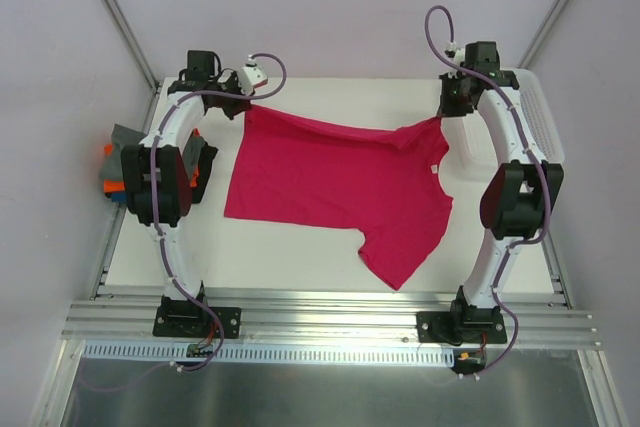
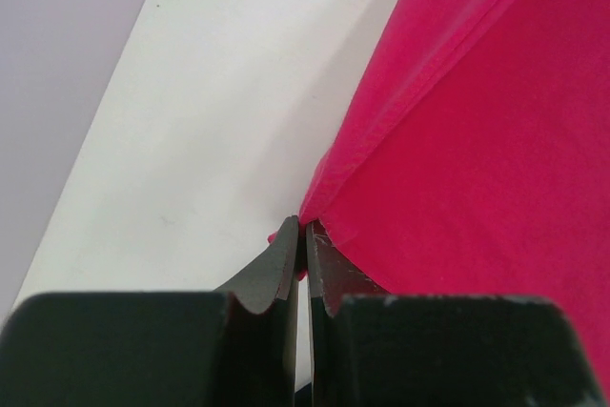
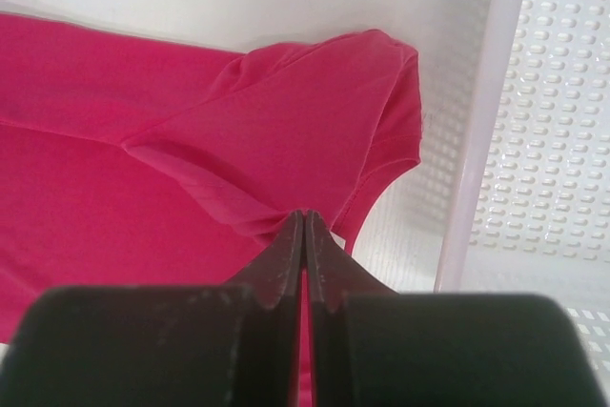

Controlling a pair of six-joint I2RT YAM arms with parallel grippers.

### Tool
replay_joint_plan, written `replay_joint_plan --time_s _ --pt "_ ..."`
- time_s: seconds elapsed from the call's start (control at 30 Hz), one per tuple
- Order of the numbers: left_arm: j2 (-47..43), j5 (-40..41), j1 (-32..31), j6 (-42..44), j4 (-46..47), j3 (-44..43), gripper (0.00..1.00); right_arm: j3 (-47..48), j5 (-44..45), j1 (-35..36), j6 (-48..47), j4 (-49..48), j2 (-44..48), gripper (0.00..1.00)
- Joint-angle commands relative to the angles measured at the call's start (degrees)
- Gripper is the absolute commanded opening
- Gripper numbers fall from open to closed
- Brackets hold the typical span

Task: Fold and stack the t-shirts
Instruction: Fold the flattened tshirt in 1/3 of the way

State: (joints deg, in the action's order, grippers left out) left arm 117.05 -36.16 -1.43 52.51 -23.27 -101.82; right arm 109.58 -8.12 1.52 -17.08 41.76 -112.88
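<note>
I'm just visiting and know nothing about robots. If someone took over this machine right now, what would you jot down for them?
Left tool: shut on a far corner of the magenta t-shirt.
Right tool: shut on the same shirt near its sleeve, beside the white basket.
The shirt lies spread open, unfolded, on the table.
Done: folded shirts piled at the table's left edge.
To do: fold the magenta one and add it to the pile.
</note>
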Motion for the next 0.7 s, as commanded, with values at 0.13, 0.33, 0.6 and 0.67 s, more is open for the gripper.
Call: replay_joint_plan --time_s 0.13,0.33,0.6,0.67 --pt "-4.8 -3.9 0.6 2.6 -1.4 0.0 0.00 -3.4 -1.9 -0.2 1.4 1.0 7.0 0.01" --pt "-5.3 -4.3 0.6 2.9 -2.0 1.6 0.00 -5.1 -1.5 -0.2 1.0 1.2 8.5 0.01" --pt "-6.0 -4.0 0.6 3.5 -2.3 3.2 0.00 -7.4 -1.8 -0.1 0.9 0.7 10.0 0.01" --pt "-6.1 -3.7 0.6 3.6 -2.5 3.6 0.00 -8.1 -1.8 0.0 0.8 0.7 10.0 0.01"
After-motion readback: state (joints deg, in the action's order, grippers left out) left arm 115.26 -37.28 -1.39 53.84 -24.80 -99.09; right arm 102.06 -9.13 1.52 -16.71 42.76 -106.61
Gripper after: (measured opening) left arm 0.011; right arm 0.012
